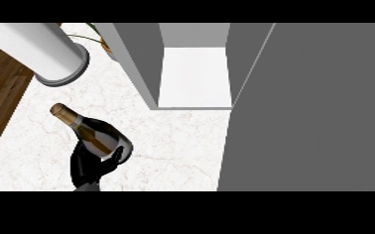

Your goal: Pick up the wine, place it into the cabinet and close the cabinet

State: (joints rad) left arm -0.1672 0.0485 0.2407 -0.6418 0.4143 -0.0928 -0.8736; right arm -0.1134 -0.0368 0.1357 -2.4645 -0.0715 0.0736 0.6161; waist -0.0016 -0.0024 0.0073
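Dark wine bottle (96,133) — tilted, gold-necked — before open cabinet (194,74)

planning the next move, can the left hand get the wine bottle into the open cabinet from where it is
Probably yes: the left hand is curled round the wine bottle, the cabinet stands open ahead to its right, and only bare counter lies between.

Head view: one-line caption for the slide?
Hand grips the wine bottle, neck pointing up-left, on the marble counter in front of the open cabinet.

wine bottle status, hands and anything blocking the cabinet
Left hand curled round wine bottle, neck pointing up-left. Right hand out of view. Cabinet open, door swung wide at right; no obstruction visible between bottle and opening.
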